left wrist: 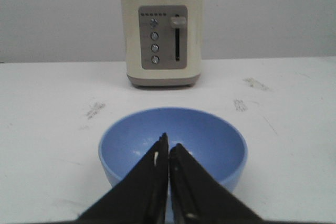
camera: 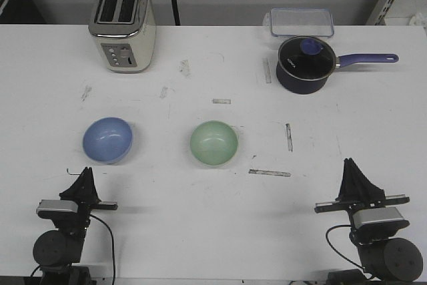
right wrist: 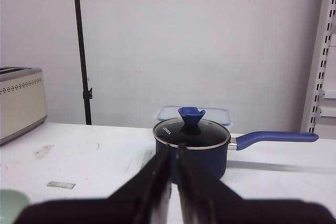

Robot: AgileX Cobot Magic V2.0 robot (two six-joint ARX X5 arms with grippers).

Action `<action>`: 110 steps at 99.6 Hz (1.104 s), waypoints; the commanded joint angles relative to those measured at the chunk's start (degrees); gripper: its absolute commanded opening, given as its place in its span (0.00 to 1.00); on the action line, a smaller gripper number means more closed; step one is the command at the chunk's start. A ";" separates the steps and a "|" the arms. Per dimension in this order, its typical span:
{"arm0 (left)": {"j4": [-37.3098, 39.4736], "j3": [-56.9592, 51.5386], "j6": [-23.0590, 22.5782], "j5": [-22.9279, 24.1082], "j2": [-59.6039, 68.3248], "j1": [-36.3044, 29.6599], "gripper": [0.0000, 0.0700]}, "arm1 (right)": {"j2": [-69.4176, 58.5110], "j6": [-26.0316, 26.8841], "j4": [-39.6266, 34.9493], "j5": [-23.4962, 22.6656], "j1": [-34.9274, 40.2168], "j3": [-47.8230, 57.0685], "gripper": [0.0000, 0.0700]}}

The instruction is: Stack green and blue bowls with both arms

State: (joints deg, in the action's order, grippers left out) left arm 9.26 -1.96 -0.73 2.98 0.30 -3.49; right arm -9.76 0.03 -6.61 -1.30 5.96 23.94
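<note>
The blue bowl (camera: 107, 140) sits upright and empty on the white table at the left. The green bowl (camera: 213, 143) sits upright near the middle, apart from it. My left gripper (camera: 85, 177) is shut and empty at the near left, just short of the blue bowl, which fills the left wrist view (left wrist: 210, 135) beyond my left gripper (left wrist: 168, 146). My right gripper (camera: 350, 167) is shut and empty at the near right. In the right wrist view my right gripper (right wrist: 173, 149) points toward the saucepan, and the green bowl's rim (right wrist: 11, 203) shows at the edge.
A cream toaster (camera: 123, 25) stands at the back left. A dark navy saucepan (camera: 304, 65) with a glass lid and blue handle stands at the back right, with a clear lidded container (camera: 301, 22) behind it. Tape marks (camera: 269, 173) lie on the table.
</note>
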 commanded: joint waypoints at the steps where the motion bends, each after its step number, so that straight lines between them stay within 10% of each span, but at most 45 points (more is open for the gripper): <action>1: 2.86 1.18 -0.31 1.31 -0.11 0.11 0.00 | 0.07 0.57 0.57 0.02 0.11 0.37 0.02; 79: -2.71 -28.11 -3.78 2.64 23.54 0.11 0.00 | 0.07 0.59 0.57 0.02 0.11 0.37 0.02; 110: -17.35 -43.30 -3.76 2.64 43.23 0.11 0.00 | 0.07 0.57 0.57 0.02 0.11 0.37 0.02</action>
State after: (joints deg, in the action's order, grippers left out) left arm -6.11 -42.48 -3.77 5.65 40.01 -3.49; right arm -9.76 0.03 -6.61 -1.30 5.96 23.94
